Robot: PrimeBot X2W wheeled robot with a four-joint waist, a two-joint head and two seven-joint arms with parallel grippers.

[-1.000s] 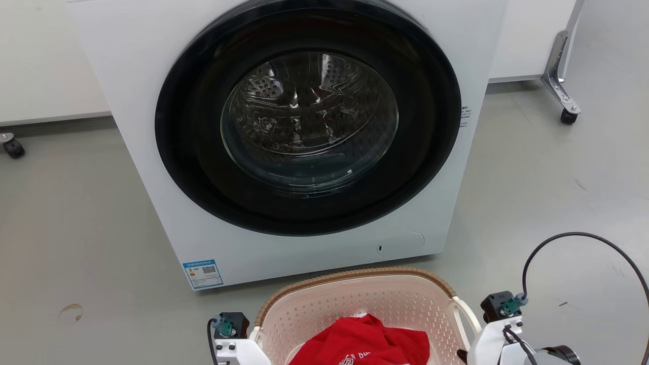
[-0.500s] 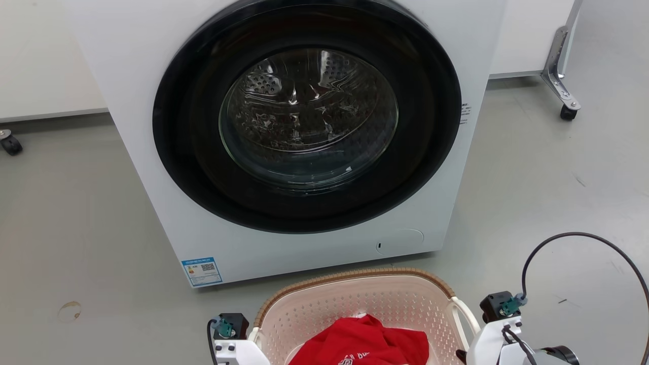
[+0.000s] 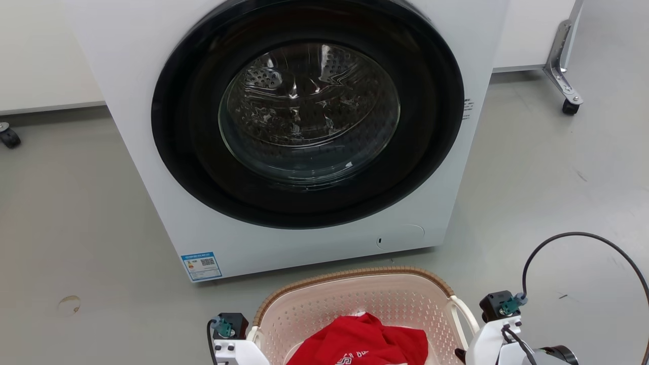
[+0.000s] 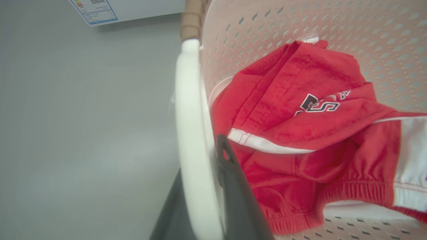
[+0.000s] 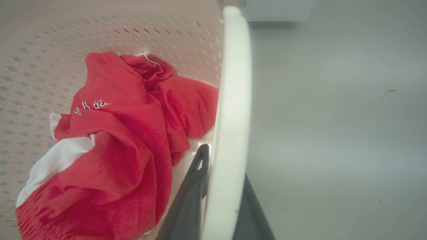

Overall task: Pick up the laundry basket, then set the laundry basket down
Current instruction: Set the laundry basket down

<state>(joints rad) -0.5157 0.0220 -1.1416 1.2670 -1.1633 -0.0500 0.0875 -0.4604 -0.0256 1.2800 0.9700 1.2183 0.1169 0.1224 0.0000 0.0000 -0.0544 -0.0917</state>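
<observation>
The laundry basket [image 3: 365, 304], pale pink and perforated with a brown woven rim [image 3: 355, 275], sits at the bottom centre of the head view, just in front of the washer. A red and white garment [image 3: 365, 339] lies inside it. My left gripper [image 4: 200, 186] is shut on the basket's left white handle [image 4: 188, 116], one dark finger on each side of it. On the opposite side, my right gripper [image 5: 223, 186] clamps the right white handle [image 5: 233, 83] in the same way. I cannot tell whether the basket's base touches the floor.
A white front-loading washer [image 3: 304, 126] with a closed dark round door stands directly ahead. Grey floor [image 3: 76, 228] spreads to both sides. Casters of wheeled frames stand at the far right [image 3: 570, 106] and far left [image 3: 9, 138]. A black cable [image 3: 583, 235] loops over my right wrist.
The washer and floor have slid slightly up the head view, so the camera moved. The basket and both wrists keep their place in the picture, and more floor shows between basket and washer.
</observation>
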